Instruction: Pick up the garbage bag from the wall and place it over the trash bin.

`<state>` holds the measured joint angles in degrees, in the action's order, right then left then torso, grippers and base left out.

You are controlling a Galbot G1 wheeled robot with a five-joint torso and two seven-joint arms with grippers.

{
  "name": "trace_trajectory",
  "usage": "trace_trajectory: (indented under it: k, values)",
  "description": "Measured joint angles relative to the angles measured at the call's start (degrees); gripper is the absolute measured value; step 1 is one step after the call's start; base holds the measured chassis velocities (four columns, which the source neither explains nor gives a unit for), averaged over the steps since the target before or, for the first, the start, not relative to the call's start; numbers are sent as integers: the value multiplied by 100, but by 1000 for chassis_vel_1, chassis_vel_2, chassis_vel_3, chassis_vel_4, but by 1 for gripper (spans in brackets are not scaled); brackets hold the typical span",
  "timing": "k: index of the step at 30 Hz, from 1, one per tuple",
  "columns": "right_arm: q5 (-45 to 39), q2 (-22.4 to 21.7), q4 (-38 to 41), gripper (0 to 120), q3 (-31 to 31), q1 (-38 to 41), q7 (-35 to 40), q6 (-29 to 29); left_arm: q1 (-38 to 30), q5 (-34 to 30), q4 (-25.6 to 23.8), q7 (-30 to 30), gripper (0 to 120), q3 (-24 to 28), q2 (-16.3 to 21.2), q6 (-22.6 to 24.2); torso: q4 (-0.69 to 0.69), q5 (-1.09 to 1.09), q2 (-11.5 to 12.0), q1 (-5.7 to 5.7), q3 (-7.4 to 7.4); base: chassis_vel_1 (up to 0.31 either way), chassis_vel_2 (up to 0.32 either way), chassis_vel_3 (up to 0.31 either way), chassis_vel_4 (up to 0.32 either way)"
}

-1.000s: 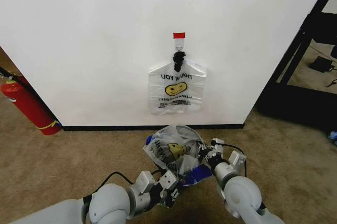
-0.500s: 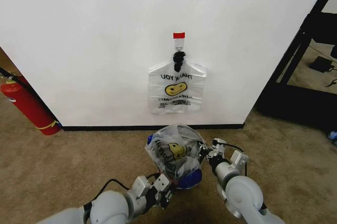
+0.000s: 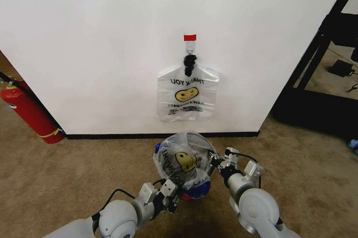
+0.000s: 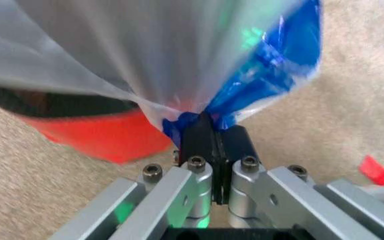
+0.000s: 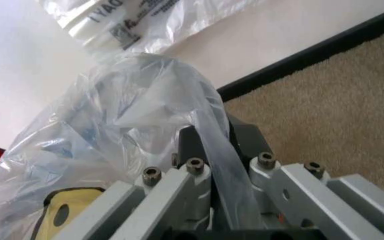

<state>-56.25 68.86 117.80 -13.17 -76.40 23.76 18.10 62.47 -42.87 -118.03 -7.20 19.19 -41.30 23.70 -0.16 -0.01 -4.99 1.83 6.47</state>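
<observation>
At the bottom of your head view, left of centre, the left tool [image 3: 171, 194] has its fingers pressed together on a blue-patched fold of the garbage bag [image 3: 184, 161]; your left wrist view confirms it, with the black pads clamped on the blue plastic [image 4: 245, 95] and the red base of the trash bin [image 4: 98, 135] just behind. Right of centre at the bottom, the right tool [image 3: 219, 166] pinches the bag's other side, and in the right wrist view a strip of translucent film [image 5: 212, 150] runs down between its closed fingers. Between the two tools the bag sits ballooned over the trash bin [image 3: 197, 191], smiley face up, with only a sliver of red and blue showing under its lower edge. Beyond it lies the brown carpet [image 3: 100, 160], then the wall [image 3: 100, 42] with its black baseboard. At upper centre a second smiley bag [image 3: 187, 95] hangs from a black hook [image 3: 189, 62] under a red tape strip [image 3: 190, 37]. A red fire extinguisher [image 3: 28, 112] leans at the far left.
</observation>
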Motion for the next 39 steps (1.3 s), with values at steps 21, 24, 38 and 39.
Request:
trace_trajectory:
  k: [21, 24, 38, 39]
  values:
    - [201, 7, -78, 1, -232, -37, -118, -177, 1496, 104, -1527, -1160, 71, -1465, 240, -529, -1, 1, 0, 0, 0, 0, 0, 0, 0]
    - [265, 47, -72, 1, -282, -114, -126, -201, 1083, -1175, -1531, -1506, 86, -1669, -78, -612, -3, 2, 0, 0, 0, 0, 0, 0, 0]
    - [300, 177, -130, 1, -353, -143, -132, -246, 676, -3081, -928, -2458, 97, -2254, -570, -345, -1, 1, 0, 0, 0, 0, 0, 0, 0]
    - [300, 177, -130, 1, -353, -143, -132, -246, 676, -3081, -928, -2458, 97, -2254, -570, -345, -1, 1, 0, 0, 0, 0, 0, 0, 0]
